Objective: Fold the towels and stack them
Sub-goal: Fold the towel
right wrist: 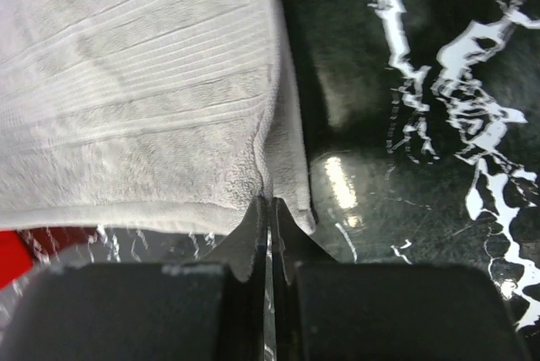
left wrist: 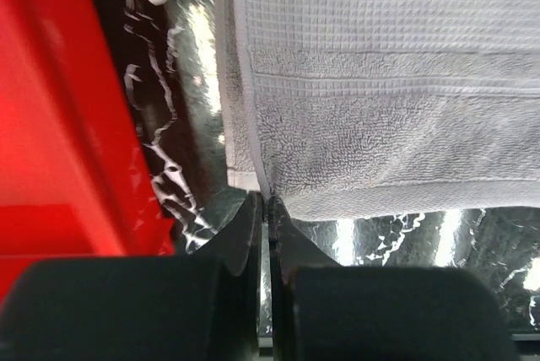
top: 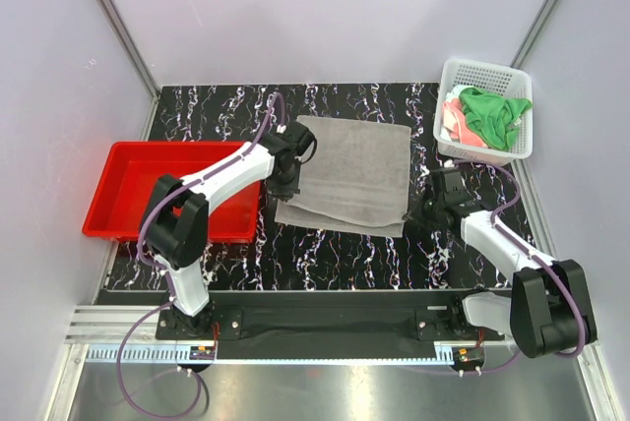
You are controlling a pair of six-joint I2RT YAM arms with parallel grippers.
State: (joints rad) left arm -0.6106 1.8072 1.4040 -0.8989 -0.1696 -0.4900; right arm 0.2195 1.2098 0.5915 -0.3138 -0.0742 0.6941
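Left gripper [left wrist: 268, 207] and right gripper [right wrist: 270, 207] each pinch a thin sliver at the grey towel's [top: 346, 170] lower corners, seemingly just hem, so lifting could pull one free.

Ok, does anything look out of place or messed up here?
Nothing spilled or damaged. The large grey terry towel lies slightly askew on the black marbled table, and the bright green towel and salmon-pink towel are bunched unfolded in the white perforated plastic basket.
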